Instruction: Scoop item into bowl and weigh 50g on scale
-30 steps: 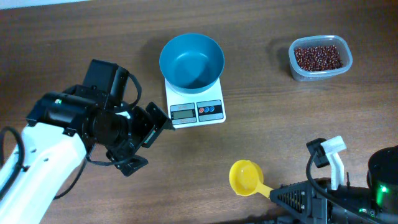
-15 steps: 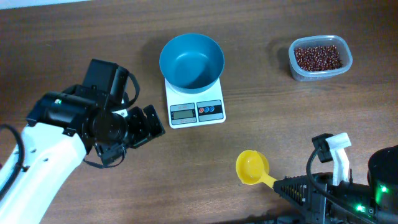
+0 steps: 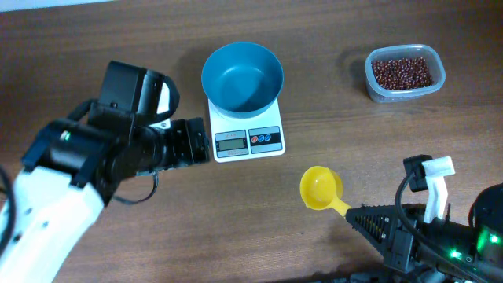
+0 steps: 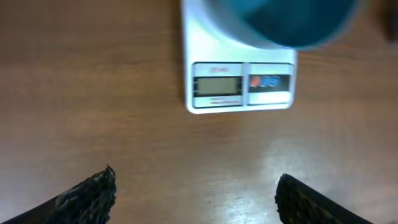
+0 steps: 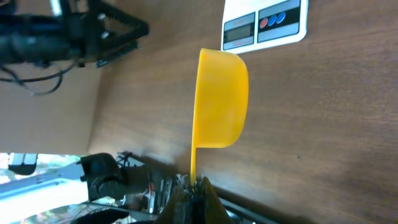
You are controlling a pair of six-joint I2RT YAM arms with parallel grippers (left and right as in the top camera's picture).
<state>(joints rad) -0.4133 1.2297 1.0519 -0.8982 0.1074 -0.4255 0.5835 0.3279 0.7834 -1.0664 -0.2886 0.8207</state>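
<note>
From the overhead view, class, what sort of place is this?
Probably a robot lab bench set up for weighing: a robot arm, a scale carrying a bowl, and a tub of beans on a wooden table.

White arm (image 3: 47, 204), black left claw (image 3: 196, 141), green light (image 3: 481, 240)

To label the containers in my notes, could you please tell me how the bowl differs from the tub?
The bowl is teal and opaque; the tub is clear. The bowl is round; the tub is a smaller rounded rectangle. The bowl is empty and stands on the scale; the tub holds the beans and stands on the table. Both are upright and open-topped.
</note>
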